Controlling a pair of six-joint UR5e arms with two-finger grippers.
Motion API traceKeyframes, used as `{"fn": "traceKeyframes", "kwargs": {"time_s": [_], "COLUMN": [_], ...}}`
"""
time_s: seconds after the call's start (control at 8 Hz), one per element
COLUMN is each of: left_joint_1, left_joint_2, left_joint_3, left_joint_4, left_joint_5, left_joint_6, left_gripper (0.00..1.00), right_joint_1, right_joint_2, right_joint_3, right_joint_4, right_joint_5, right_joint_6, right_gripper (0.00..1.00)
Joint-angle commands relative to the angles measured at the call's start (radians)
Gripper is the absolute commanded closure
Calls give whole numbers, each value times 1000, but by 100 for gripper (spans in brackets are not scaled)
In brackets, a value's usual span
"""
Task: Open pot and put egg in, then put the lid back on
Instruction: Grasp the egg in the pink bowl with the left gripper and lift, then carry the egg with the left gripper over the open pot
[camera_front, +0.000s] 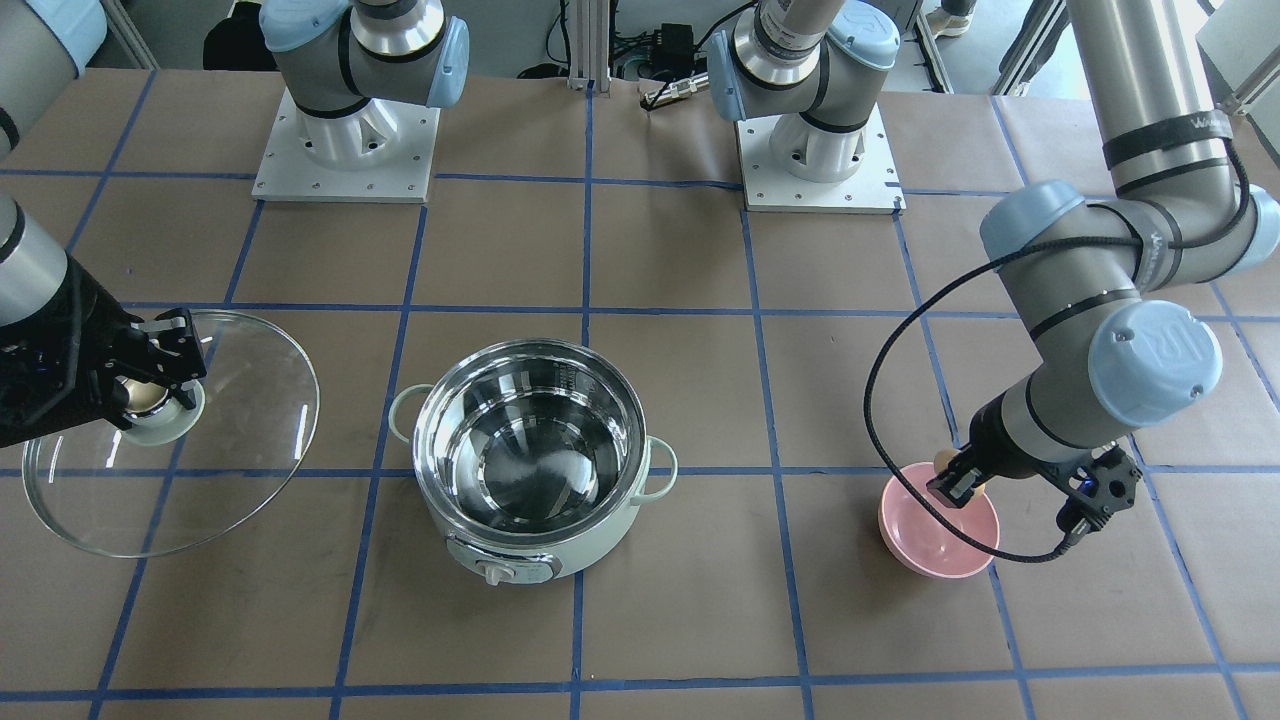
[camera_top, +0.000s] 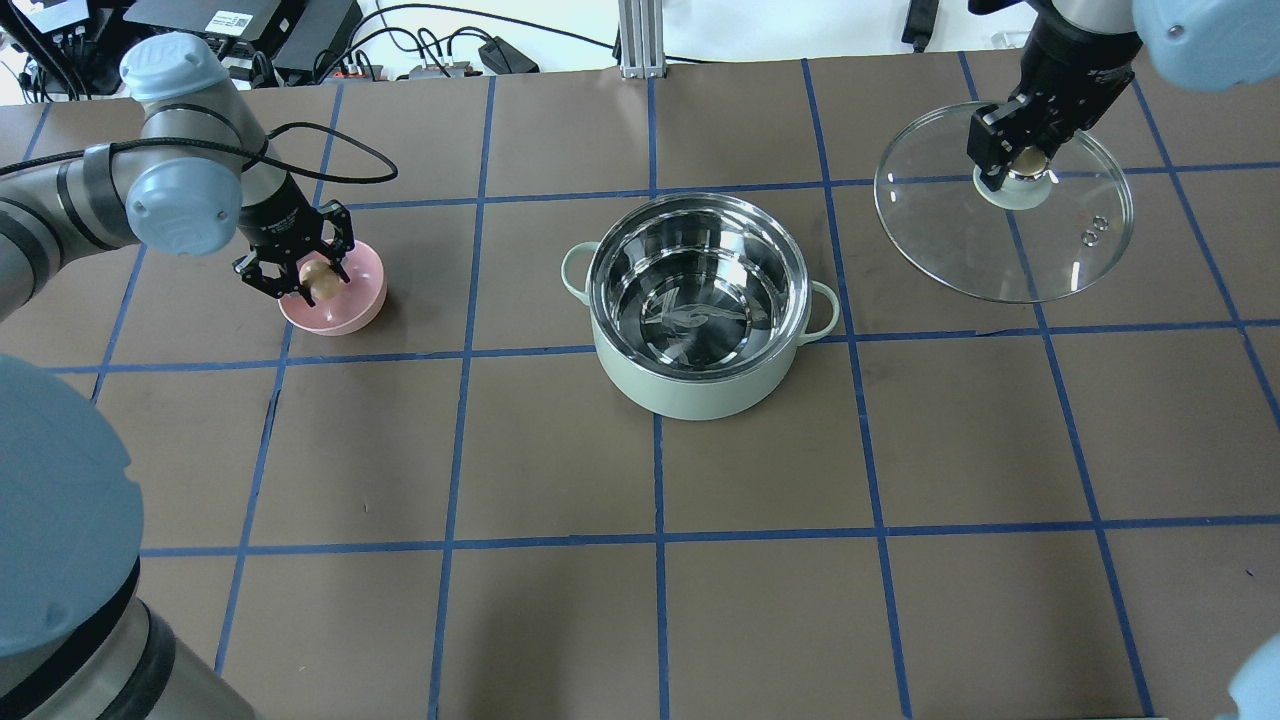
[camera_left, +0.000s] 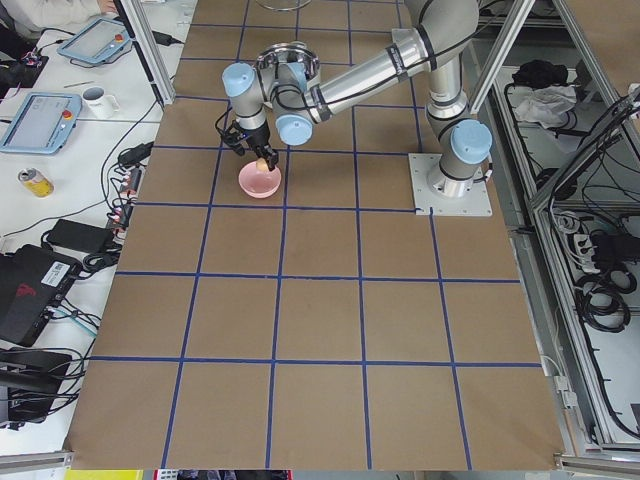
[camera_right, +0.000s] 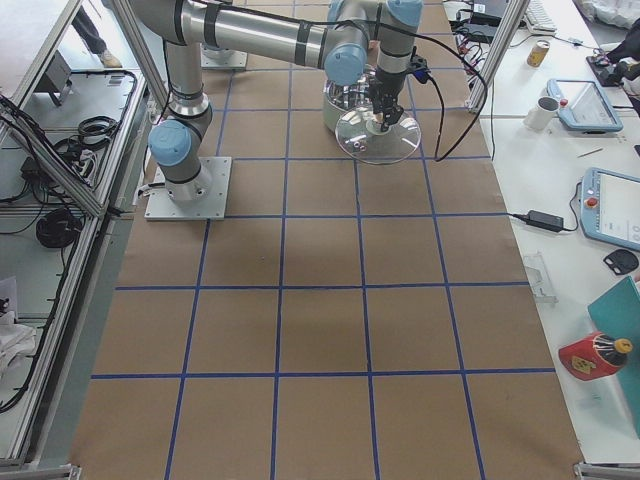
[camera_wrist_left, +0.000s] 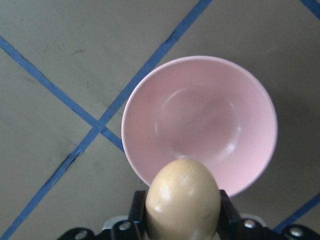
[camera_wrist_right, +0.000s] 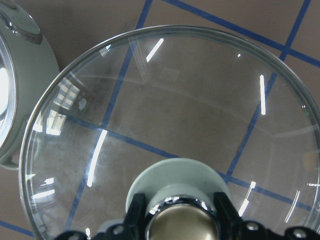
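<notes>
A: What sits on the brown table (camera_top: 560, 450)?
B: 1 pink bowl (camera_front: 935, 565), upright, near a crossing of the blue tape lines (camera_top: 657, 480) that grid the top.
A: And off to the side?
B: A white bench (camera_left: 80, 170) carries 2 tablets (camera_left: 35, 120), a white mug (camera_left: 98, 100) beside them and a drink can (camera_left: 35, 182).

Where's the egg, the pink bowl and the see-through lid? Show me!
egg (camera_wrist_left: 182, 200): left wrist view, middle of its shell.
pink bowl (camera_wrist_left: 200, 122): left wrist view, bare inside bottom.
lid (camera_top: 955, 235): overhead view, on the clear glass part.
</notes>
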Motion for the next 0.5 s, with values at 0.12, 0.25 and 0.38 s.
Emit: {"fn": "traceKeyframes", "kwargs": {"time_s": [0.12, 0.25, 0.38], "left_joint_1": [-262, -333, -394], "left_joint_2": [87, 89, 86], "left_joint_3": [144, 158, 160], "left_joint_4": [-174, -164, -159], "left_joint_5": [1, -4, -34], "left_joint_6": [43, 72, 167], "left_gripper": [100, 100, 100], "right_joint_1": [-28, -28, -28], "right_joint_2": [-4, -9, -7], "right_joint_3": [5, 8, 12], "right_joint_4": [8, 8, 10], "right_joint_5": [29, 31, 29], "right_joint_6": [-24, -25, -25], "right_gripper": [100, 100, 100]}}
